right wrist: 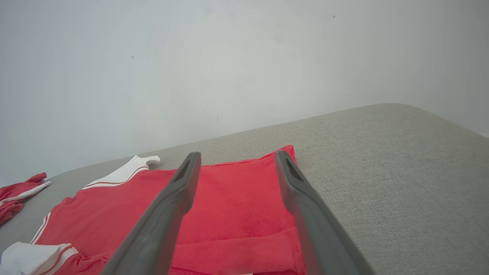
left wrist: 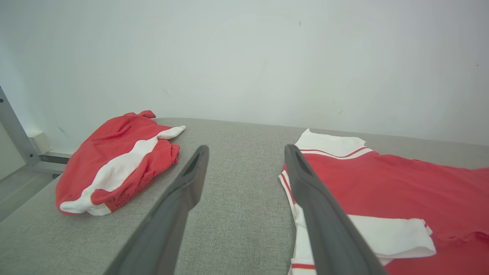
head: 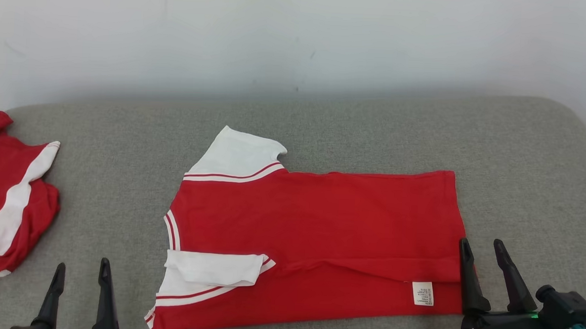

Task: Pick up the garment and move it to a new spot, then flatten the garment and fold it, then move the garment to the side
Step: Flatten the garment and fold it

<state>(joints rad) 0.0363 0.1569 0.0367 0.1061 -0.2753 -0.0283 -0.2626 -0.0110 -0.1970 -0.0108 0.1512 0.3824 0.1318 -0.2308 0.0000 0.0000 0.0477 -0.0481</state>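
**Op:** Where's the garment, quick?

**Ann:** The garment (head: pixel 315 220) lies spread out on the grey pad (head: pixel 520 159), mid-table in your head view, with the collar end to your left and the hem to your right. It's flat, not bunched.

**Op:** Holding anything?

**Ann:** No. Your left gripper (head: pixel 83 264) has its fingers spread apart over bare pad, just left of the garment, not touching it. Your right gripper (head: pixel 481 242) is spread wide too, sitting at the hem's near corner with nothing between the fingers. Whether the tips touch the cloth there, I can't tell.

**Op:** Progress?

**Ann:** I'd say you're past the move and the flattening and into the folding. The near sleeve (head: pixel 214 268) is tucked in over the body. A crease runs along the near long side, and the care label (head: pixel 423 293) shows beside it, so that side looks turned over. The far sleeve (head: pixel 239 154) sticks out past the body, unfolded.

**Op:** So what's left?

**Ann:** You've likely got the far sleeve and far side to fold, then a crosswise fold, then the move to the side. Mind the other red-and-white garment (head: pixel 9 201) heaped at your left edge, well apart from this one.
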